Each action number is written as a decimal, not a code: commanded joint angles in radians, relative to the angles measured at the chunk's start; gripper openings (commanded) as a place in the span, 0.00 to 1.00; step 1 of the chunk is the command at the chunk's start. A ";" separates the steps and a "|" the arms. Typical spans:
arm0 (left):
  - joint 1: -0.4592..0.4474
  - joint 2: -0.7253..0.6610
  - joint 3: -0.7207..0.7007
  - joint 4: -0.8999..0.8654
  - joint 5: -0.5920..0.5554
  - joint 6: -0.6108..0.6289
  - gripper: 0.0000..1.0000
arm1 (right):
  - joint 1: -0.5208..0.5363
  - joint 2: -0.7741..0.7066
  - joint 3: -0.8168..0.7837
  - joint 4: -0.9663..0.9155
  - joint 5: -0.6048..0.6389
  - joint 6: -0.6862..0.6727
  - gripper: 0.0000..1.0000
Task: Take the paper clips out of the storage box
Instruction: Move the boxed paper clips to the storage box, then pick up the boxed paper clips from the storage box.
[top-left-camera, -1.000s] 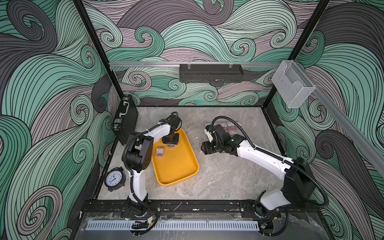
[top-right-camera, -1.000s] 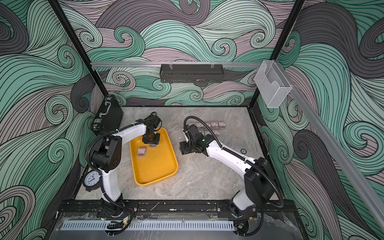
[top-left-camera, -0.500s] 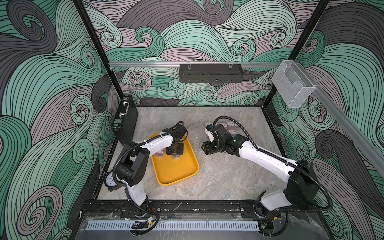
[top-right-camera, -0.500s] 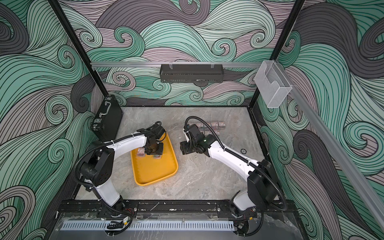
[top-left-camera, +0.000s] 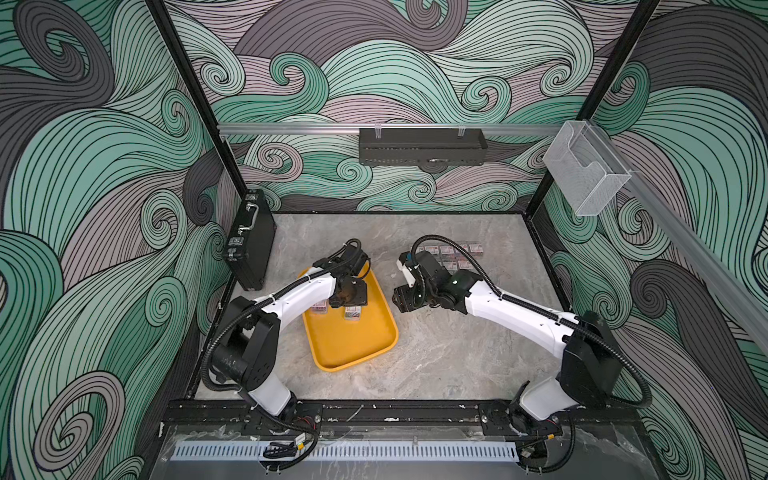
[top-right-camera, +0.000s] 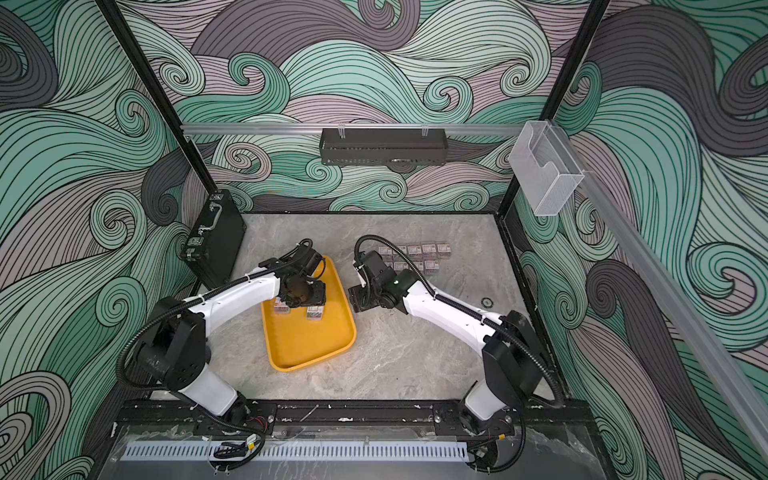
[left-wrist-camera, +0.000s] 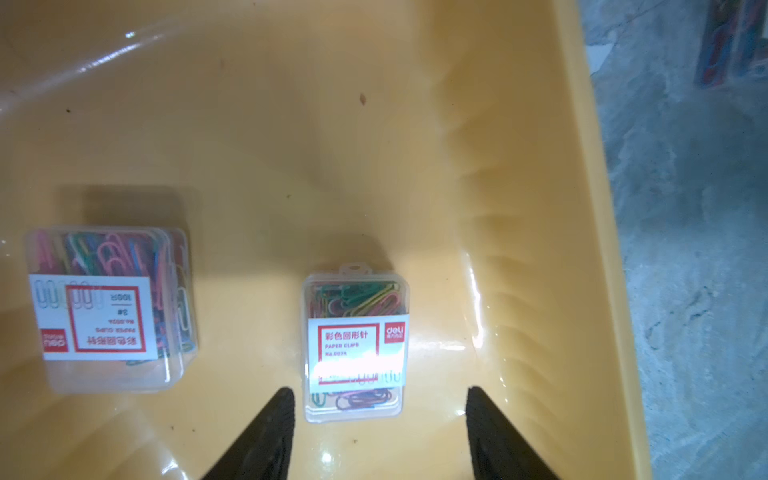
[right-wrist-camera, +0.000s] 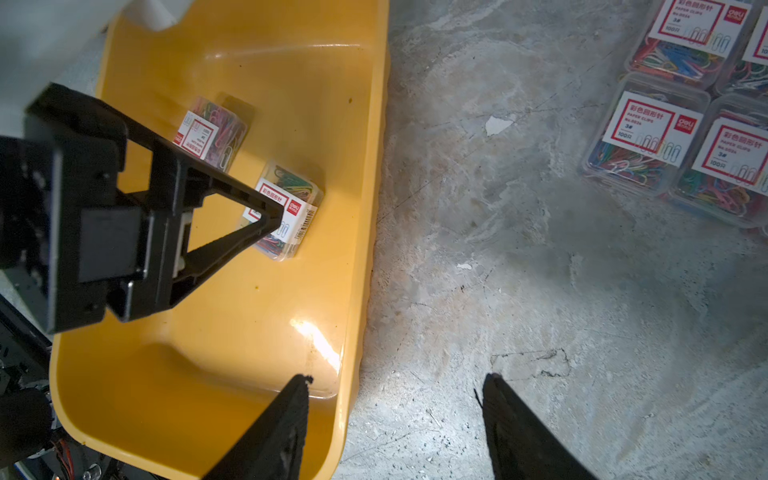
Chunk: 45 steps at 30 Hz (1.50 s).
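Reaching into the yellow storage box (top-left-camera: 353, 345) with the left fingers (left-wrist-camera: 274, 432) released and spread, straddling one clear box of paper clips (left-wrist-camera: 355, 345) without gripping it. Seen from the left wrist: a narrow gap by one fingertip, a wider gap by the other, the pack flat on the tray floor with its white-and-red label up. Lying near it in the same tray, apart, a second box of clips (left-wrist-camera: 108, 307) with its label turned the opposite way. Hanging beside the tray's long edge with the right fingers (right-wrist-camera: 282, 424) likewise parted and holding nothing, one tip over the rim, the other over bare worktop (top-left-camera: 436, 353). Sitting out on the worktop toward the far right corner, well apart from the tray: a cluster of clip boxes (top-left-camera: 453, 251), packed edge to edge in rows, labels up. Standing on edge against the left wall, a black briefcase (top-left-camera: 249, 241).
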 joint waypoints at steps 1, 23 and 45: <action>0.067 -0.078 -0.004 -0.013 -0.007 0.030 0.65 | 0.046 0.026 0.034 0.036 0.052 0.052 0.67; 0.321 -0.451 -0.192 -0.011 -0.028 0.043 0.66 | 0.242 0.504 0.393 -0.008 0.214 0.163 0.84; 0.327 -0.445 -0.188 -0.019 0.009 0.051 0.66 | 0.213 0.619 0.514 -0.101 0.201 0.055 0.76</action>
